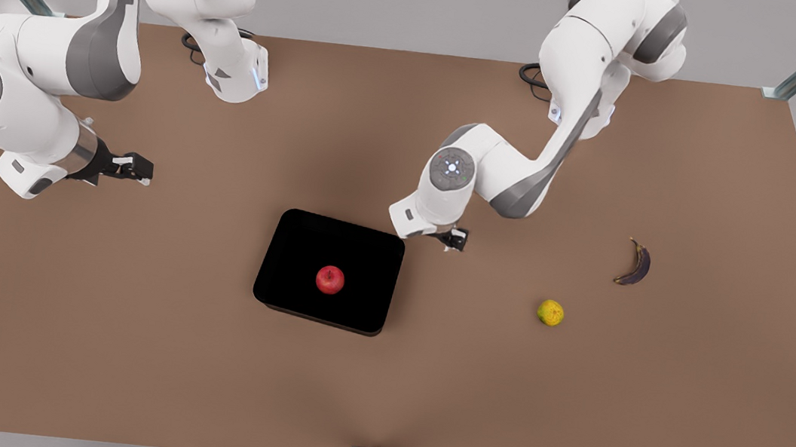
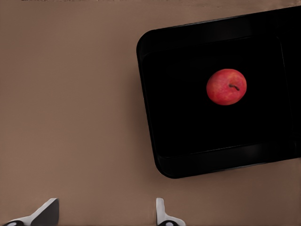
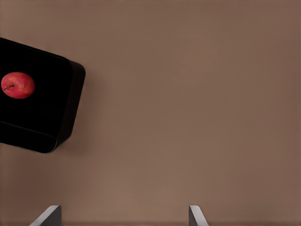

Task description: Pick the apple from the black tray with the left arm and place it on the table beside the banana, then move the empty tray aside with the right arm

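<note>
Apple [image 1: 330, 280] in black tray [image 1: 289, 240], between left gripper [image 1: 455, 243] & right gripper [image 1: 139, 168].

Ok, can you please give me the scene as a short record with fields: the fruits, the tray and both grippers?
apple: in the black tray, near its middle
black tray: on the table, about central
banana: on the table, front view's right
yellow-orange fruit: on the table, between tray and banana, touching neither
left gripper: open, empty, beside a tray corner
right gripper: open, empty, near front view's middle, waiting
</note>
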You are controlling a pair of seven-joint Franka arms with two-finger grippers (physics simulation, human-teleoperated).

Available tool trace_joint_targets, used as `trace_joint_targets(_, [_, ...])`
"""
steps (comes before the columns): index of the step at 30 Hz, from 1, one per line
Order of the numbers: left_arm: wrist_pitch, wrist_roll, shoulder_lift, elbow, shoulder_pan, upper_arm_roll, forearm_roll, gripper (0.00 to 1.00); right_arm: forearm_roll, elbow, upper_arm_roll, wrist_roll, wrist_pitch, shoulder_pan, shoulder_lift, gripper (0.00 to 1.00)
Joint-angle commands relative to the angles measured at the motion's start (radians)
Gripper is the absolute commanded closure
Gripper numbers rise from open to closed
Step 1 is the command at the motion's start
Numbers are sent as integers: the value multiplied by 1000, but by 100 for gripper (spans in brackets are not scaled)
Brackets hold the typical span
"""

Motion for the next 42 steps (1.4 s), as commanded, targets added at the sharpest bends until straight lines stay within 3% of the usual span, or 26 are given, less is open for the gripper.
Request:
trace_joint_targets(1, [41, -482, 33, 37, -3, -18, 0, 0, 1, 0, 0, -2, 0, 0, -1, 0])
trace_joint_targets(5, [129, -510, 157, 111, -61, -21, 46, 0, 7, 0, 7, 8, 0, 32, 8, 0])
trace_joint_targets(9, [148, -610, 269, 348, -90, -15, 44, 0, 4, 0, 21, 139, 4, 109, 39, 0])
trace_joint_targets(11, [287, -662, 286, 358, -90, -16, 46, 0, 4, 0, 21, 137, 4, 109, 39, 0])
trace_joint_targets(14, [326, -660, 295, 359, -98, -19, 118, 0, 1, 10, 15, 136, 3, 106, 40, 0])
trace_joint_targets(17, [513, -696, 396, 364, -119, 5, 217, 0, 1, 10, 15, 136, 3, 106, 40, 0])
trace_joint_targets(20, [568, -742, 428, 364, -119, 5, 217, 0, -4, 16, -5, 129, 0, 101, 37, 0])
trace_joint_targets(23, [479, -615, 442, 373, -133, -1, 216, 0, -4, 25, -17, 129, -16, 98, 36, 0])
trace_joint_targets(42, [571, -685, 596, 528, -133, -18, 214, 0, -3, 25, -25, 129, -16, 98, 36, 0])
